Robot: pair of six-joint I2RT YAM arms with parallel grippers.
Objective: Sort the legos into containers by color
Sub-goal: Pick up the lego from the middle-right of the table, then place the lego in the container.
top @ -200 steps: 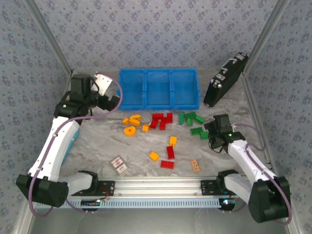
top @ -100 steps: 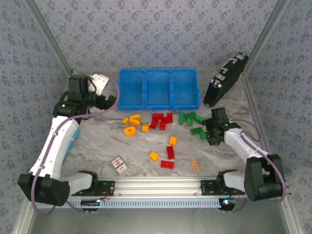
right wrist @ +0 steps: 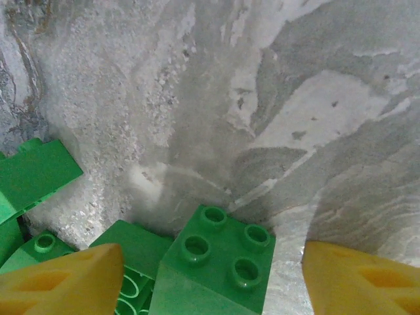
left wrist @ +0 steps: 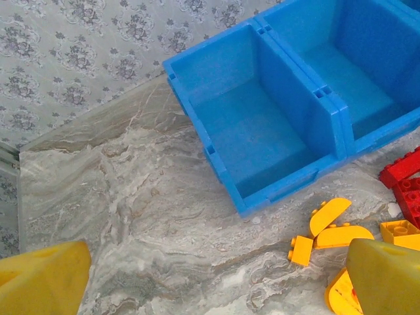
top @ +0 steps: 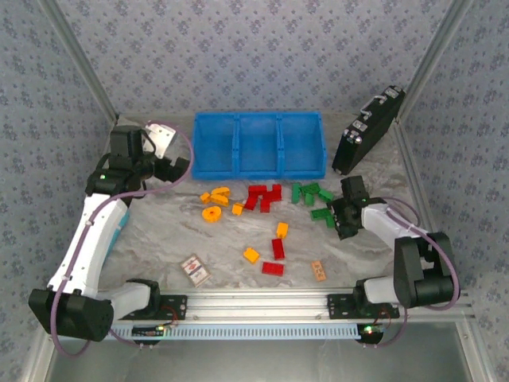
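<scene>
While wide apart, fingers (right wrist: 62, 282) of the right hand (right wrist: 211, 282) either side of a green lego (right wrist: 220, 256).

R gripper (top: 339, 218) at green legos (top: 311, 193), blue bin (top: 258, 170) behind

The legos (top: 262, 199) are orange-yellow, red and green, the bin (top: 258, 172) bright blue, the table (top: 159, 231) grey-veined.

white arms (top: 87, 239), black joints (top: 67, 312), yellow claw fingers (left wrist: 39, 281)
</scene>
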